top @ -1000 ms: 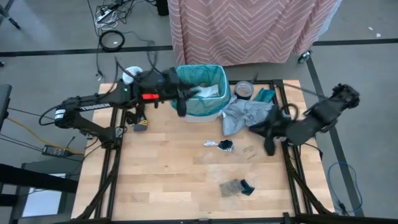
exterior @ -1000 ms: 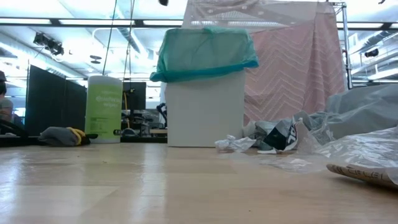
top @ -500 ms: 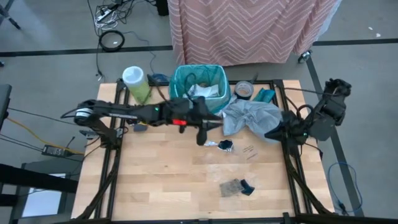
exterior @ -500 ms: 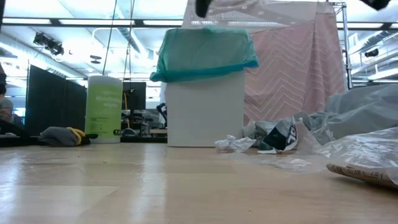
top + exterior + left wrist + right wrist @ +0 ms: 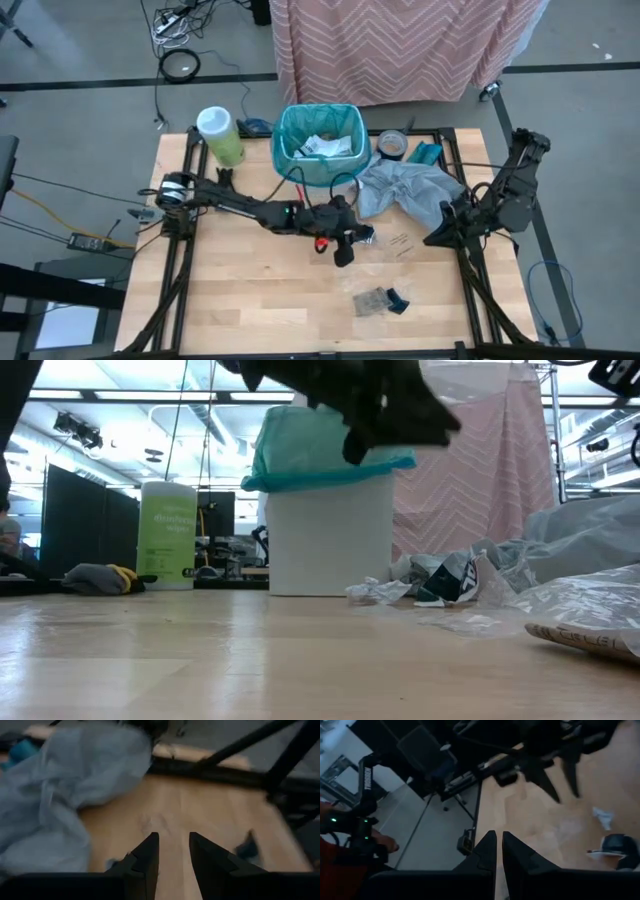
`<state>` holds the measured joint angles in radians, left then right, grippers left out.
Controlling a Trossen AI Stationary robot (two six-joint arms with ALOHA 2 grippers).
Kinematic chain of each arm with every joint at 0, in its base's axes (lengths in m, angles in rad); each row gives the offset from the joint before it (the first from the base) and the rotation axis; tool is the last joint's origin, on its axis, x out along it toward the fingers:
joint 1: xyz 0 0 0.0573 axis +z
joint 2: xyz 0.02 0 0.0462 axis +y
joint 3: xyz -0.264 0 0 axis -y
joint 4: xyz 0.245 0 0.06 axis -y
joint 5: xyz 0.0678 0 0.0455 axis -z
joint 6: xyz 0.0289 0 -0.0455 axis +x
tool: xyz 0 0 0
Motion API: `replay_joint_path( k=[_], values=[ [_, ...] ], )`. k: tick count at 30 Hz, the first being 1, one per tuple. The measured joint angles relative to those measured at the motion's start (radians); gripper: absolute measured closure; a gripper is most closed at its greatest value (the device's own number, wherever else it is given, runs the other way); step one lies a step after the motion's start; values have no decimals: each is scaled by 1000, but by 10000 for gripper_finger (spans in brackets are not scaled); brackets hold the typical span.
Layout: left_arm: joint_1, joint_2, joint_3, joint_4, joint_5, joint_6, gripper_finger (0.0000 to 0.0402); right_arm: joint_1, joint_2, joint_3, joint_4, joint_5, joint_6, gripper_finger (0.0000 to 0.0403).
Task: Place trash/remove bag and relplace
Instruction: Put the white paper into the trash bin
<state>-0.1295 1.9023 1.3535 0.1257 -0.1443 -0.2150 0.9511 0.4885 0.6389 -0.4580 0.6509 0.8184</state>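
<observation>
1. The left gripper (image 5: 345, 252) sits at the centre of the high view, its arm stretched across the wooden table (image 5: 260, 300) from the left edge; its jaws stand a little apart with nothing between them, as the left wrist view shows (image 5: 172, 851)
2. The right gripper (image 5: 432, 240) waits at the right edge of the table, right of centre in the high view; its jaws are almost closed and hold nothing (image 5: 498, 845)
3. The bag (image 5: 320, 165), teal-green, lines the white bin (image 5: 330, 535) at the upper centre of the high view, with white paper pieces (image 5: 325, 145) inside it
4. The trash is scattered over the table: a crumpled white and dark piece (image 5: 362, 233) just right of the left gripper, small brown bits (image 5: 400, 241) further right, and a clear packet with a dark blue scrap (image 5: 382, 300) at lower centre
5. A pale grey plastic bag (image 5: 405, 188) lies right of the bin, and a green canister (image 5: 220, 135) stands at the table's upper left corner
</observation>
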Motion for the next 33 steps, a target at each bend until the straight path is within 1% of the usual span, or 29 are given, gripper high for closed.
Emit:
replay_joint_path(
  k=[3,7,11,15,17,22,25,33],
  values=[
    [-9,31,-4,10,-66,-50,285,18,3,-19,45,0,-2,383],
    [-21,71,-63,25,-136,-109,285,31,3,-37,91,0,-1,383],
    [-21,72,-155,141,-176,-117,285,41,4,-44,118,0,-9,383],
    [-21,72,-244,199,-220,-110,285,43,11,-44,122,0,-10,383],
    [-20,73,-279,258,-244,-98,285,43,17,-44,127,0,-10,383],
    [-12,72,-385,402,-258,-1,284,42,42,-44,129,7,5,383],
    [-6,71,-424,512,-255,23,283,42,59,-44,131,9,20,383],
    [-1,70,-462,515,-143,55,283,42,110,-44,184,12,28,383]
  ],
)
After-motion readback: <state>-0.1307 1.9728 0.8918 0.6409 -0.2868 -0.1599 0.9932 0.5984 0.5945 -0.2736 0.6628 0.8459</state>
